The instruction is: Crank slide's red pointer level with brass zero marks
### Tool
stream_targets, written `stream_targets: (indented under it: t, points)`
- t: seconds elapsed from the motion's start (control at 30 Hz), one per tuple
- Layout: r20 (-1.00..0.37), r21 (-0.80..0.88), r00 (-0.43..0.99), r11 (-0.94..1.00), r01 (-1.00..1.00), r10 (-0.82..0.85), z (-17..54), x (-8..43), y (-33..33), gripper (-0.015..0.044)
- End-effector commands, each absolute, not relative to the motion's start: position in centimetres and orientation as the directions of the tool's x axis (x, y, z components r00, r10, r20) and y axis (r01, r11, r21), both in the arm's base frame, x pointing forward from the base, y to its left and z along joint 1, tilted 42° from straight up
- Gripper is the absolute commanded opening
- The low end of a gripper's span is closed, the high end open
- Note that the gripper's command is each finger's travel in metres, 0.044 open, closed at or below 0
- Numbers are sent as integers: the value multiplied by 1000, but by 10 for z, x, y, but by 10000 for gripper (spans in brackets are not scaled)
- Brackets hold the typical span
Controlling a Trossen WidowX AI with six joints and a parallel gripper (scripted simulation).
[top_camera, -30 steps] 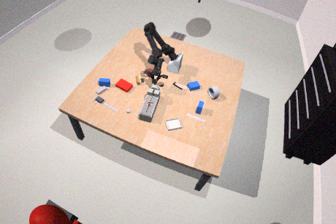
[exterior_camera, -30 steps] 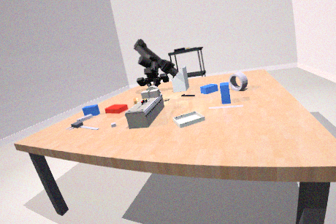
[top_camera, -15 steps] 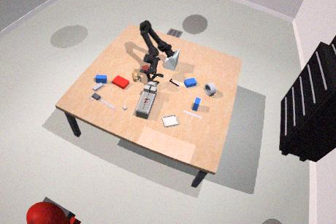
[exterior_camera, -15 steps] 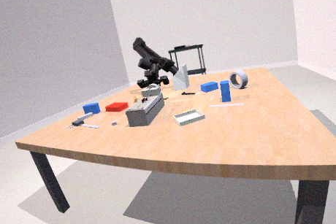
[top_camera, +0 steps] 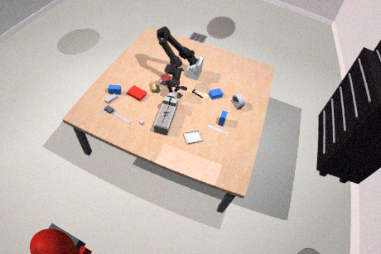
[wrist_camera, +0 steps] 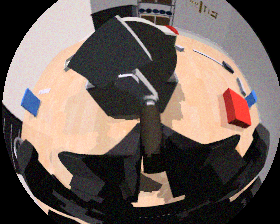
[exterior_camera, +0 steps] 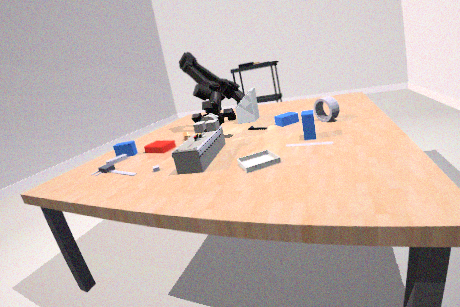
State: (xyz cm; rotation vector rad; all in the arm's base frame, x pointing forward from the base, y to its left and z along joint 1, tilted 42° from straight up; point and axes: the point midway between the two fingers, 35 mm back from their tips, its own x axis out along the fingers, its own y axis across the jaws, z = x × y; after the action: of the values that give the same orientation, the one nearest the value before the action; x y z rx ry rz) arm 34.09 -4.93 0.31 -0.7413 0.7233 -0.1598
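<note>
Currently, gripper (top_camera: 176, 89) (exterior_camera: 214, 117) (wrist_camera: 148, 126): closed on the dark crank handle (wrist_camera: 151, 127).
Machine (top_camera: 166, 117) (exterior_camera: 199, 151): seated on the table (top_camera: 195, 160) (exterior_camera: 300, 194), its crank at the far end.
Red block (top_camera: 137, 93) (exterior_camera: 160, 146) (wrist_camera: 236, 108): laid left of the machine.
White tray (top_camera: 193, 137) (exterior_camera: 259, 161): placed to the right, near side.

The desk (top_camera: 244, 127) (exterior_camera: 320, 189) is showing a light orange-brown top with faint blotchy grain. The machine (top_camera: 161, 122) (exterior_camera: 189, 162) is wearing grey, with a red pointer (top_camera: 166, 114) on it. A flat block (top_camera: 137, 93) (exterior_camera: 160, 146) (wrist_camera: 236, 108) is glowing bright red, while an upright block (top_camera: 223, 117) (exterior_camera: 309, 125) is showing blue. The tray (top_camera: 193, 137) (exterior_camera: 259, 161) is pairing a white inside with a greyish rim. The crank handle (wrist_camera: 151, 130) is looking dark brown, and the hand (top_camera: 178, 89) (exterior_camera: 214, 118) (wrist_camera: 148, 126) is appearing black.
</note>
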Motion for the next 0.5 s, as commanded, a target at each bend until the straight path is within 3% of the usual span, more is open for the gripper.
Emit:
stream_targets:
  t: [0.0,0.47]
  points:
    - [-550,-664,745,739,-116,-377,-6,340,-47,0]
    - [-551,-663,745,739,-116,-377,-17,338,-34,0]
